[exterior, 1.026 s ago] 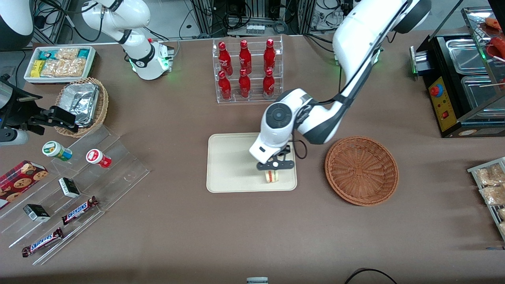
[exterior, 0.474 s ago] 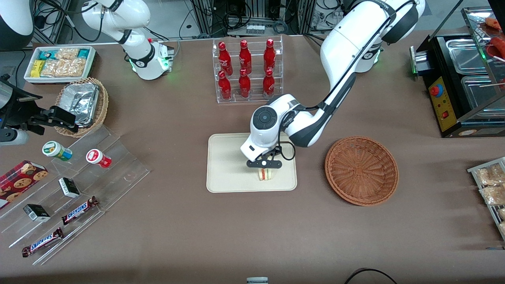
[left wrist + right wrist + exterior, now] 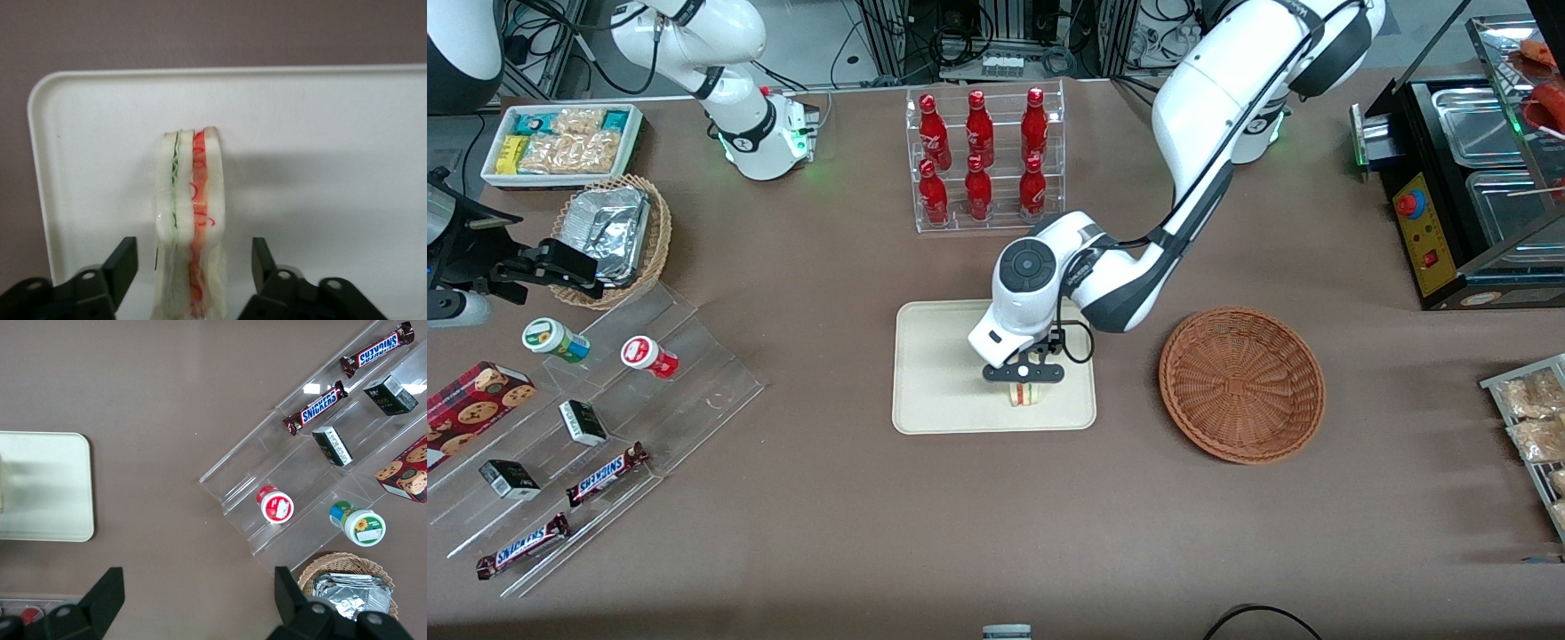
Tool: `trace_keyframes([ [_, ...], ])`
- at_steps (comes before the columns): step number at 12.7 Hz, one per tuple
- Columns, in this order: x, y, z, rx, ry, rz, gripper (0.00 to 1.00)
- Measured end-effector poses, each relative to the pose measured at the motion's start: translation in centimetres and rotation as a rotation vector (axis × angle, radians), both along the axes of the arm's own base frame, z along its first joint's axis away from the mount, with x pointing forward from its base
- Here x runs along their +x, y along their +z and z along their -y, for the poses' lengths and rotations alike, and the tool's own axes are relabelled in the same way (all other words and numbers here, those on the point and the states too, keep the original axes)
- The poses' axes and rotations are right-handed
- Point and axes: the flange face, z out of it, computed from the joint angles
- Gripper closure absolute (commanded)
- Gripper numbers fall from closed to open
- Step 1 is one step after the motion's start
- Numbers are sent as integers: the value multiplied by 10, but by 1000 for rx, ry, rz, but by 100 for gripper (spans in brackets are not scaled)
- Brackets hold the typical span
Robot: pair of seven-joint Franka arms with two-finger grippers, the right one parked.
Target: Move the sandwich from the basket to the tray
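I see my gripper (image 3: 192,267) released, its fingers (image 3: 123,261) spread clear of the sandwich (image 3: 190,227) standing on edge on the tray (image 3: 943,373), just beside the wicker basket (image 3: 1241,383) on the tabletop (image 3: 996,516).

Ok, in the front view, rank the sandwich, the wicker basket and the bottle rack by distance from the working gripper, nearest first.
The gripper is over the tray, jaws open.
1. Sandwich: between the jaws, on the tray.
2. Bottle rack: farther from the camera.
3. Basket: toward the working arm's end.
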Motion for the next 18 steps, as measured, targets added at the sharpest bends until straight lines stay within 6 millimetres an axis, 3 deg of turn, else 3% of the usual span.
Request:
trace_keyframes([
  [2,16,42,-19,13,44,9,1],
  [5,38,118,-66,2,144,13,0],
  [7,42,165,-97,24,198,19,0],
  [12,43,277,-232,97,354,-27,0],
  [14,40,303,-276,116,348,-35,0],
  [18,40,318,-337,133,285,-66,0],
])
